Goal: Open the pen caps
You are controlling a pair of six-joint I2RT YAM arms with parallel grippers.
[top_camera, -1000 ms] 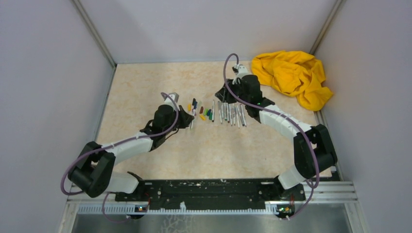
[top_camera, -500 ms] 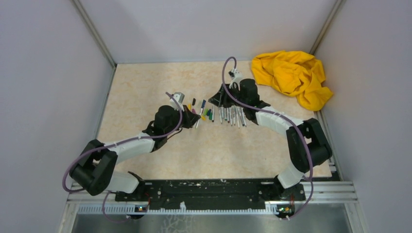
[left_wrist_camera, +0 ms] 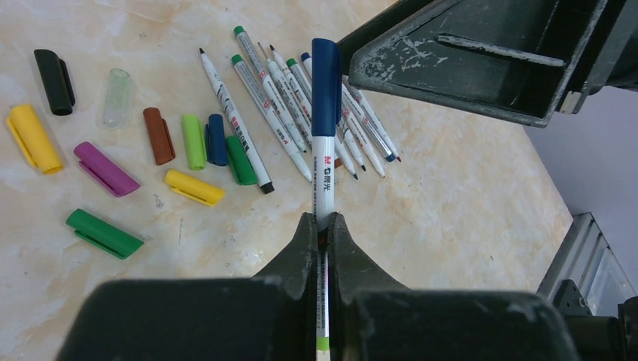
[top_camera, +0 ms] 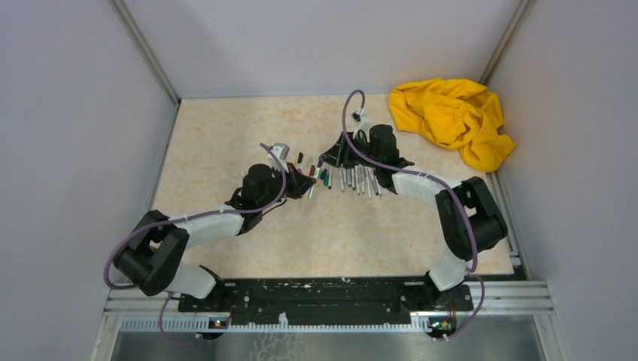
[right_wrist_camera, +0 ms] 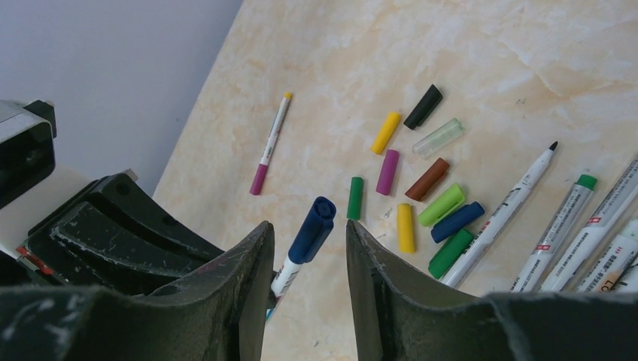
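While left pincer is clenching the white plastic pen barrel, right pincer is hanging released, straddling its dark-blue bullet-shaped cap.

The top camera looks down from behind the arm bases over the table. Each wrist camera peers closely past its own jaws; both share the loose pen caps beyond them.
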